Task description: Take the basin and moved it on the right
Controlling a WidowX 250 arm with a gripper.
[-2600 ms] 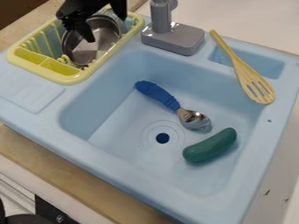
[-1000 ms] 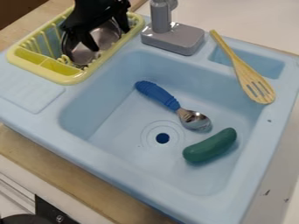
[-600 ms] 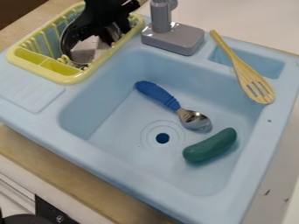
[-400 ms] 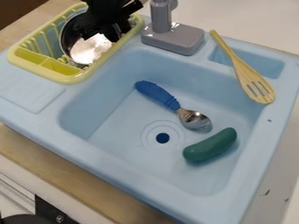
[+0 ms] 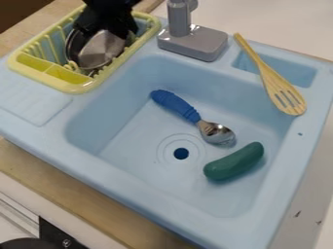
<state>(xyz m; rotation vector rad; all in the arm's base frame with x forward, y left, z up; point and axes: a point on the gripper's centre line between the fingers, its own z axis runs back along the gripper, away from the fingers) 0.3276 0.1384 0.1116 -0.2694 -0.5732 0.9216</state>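
at the blue sink (image 5: 146, 192), a metal basin (image 5: 101, 49) sits in the yellow rack (image 5: 39, 79), fingers (image 5: 117, 26) over it, open or closed i can't tell.

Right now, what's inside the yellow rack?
The metal basin stands in the yellow rack. The gripper covers the basin's upper part, so what lies behind it there can't be seen.

Toy kitchen: sink (image 5: 260, 212), faucet (image 5: 193, 42), dish rack (image 5: 79, 89).

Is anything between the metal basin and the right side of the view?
The metal basin sits inside the yellow rack, whose rim comes first; the grey faucet stands just right of that, and the wooden spatula lies farther right.
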